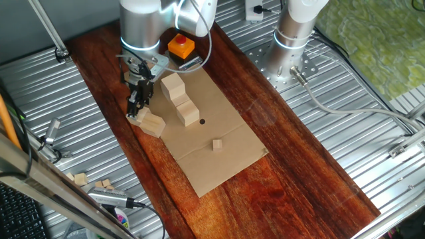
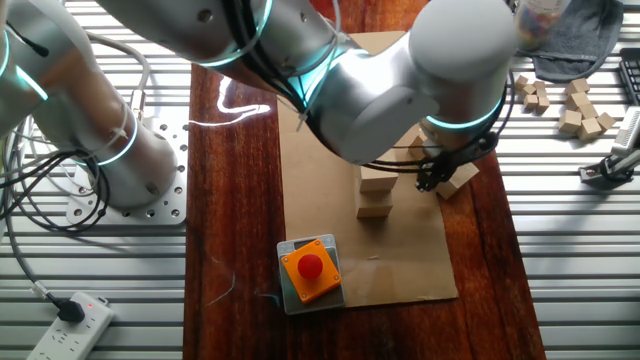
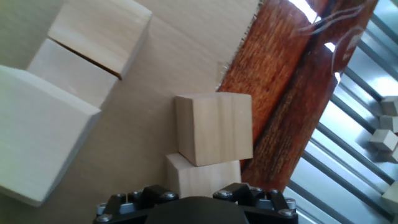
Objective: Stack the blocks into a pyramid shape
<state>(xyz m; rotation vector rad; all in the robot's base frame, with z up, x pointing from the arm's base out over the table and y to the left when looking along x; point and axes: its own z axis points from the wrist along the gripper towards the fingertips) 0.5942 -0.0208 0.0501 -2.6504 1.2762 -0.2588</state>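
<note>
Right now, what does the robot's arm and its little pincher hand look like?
The arm is fat, rounded and shiny silver-grey, with glowing blue-green rings at its joints. Black cables run along it in the other fixed view. At its tip sits a small black gripper with thin fingers and tiny screws along its body, far skinnier than the arm.

The blocks [image 1: 180, 99] are pale, unpainted wood with faint straight grain. They sit on a plain tan cardboard sheet [image 1: 219, 166] bearing one small black dot [image 1: 202, 121]. The table board [image 1: 292, 166] is dark reddish-brown with streaky grain, flanked by ribbed silver metal [image 1: 372, 146]. At 12 o'clock of the sheet stands an orange block [image 1: 180, 46] with a red button. The arm [image 2: 400, 90] is grey-white with glowing cyan rings.
</note>
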